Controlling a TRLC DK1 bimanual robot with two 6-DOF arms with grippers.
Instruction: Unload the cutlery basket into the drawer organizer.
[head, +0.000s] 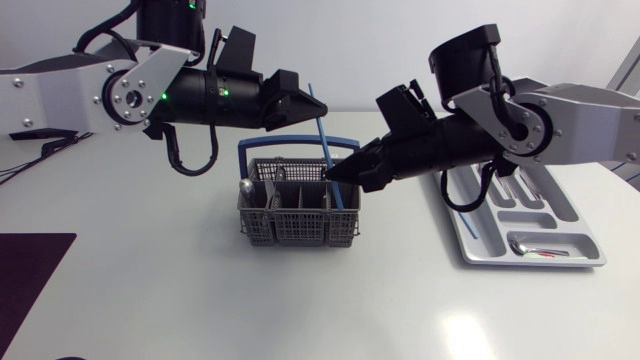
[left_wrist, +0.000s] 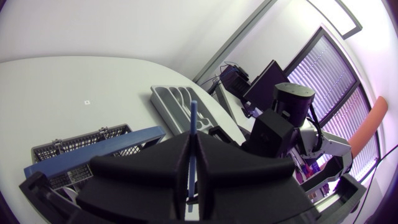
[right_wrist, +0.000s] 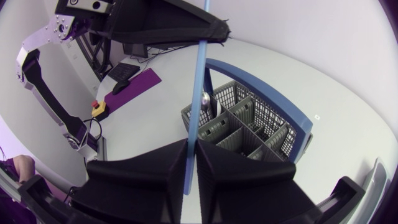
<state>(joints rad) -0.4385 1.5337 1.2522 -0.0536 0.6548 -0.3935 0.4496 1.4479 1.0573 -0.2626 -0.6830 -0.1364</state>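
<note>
Right gripper (head: 335, 176) is clamped on a thin blue stick (head: 325, 140), its two wedge fingers pressed to the lower half from either side. The left gripper (head: 303, 103) pinches the same stick near its upper tip, so the stick hangs tilted between the two. Directly under the right gripper sits the grey cutlery basket (head: 298, 215). The stick crosses the basket's blue handle (head: 295, 146), and its lower end reaches down at the end compartment on that gripper's side, close to the basket wall. A silver utensil (head: 243, 187) stands at the opposite end of the basket, below the left arm. Behind the right gripper, partly under its arm, lies the drawer organizer (head: 575, 225), close to the table's rim, with a spoon (head: 530, 245) in one end compartment. Bare white table (head: 330, 300) spreads out in front of the basket.
</note>
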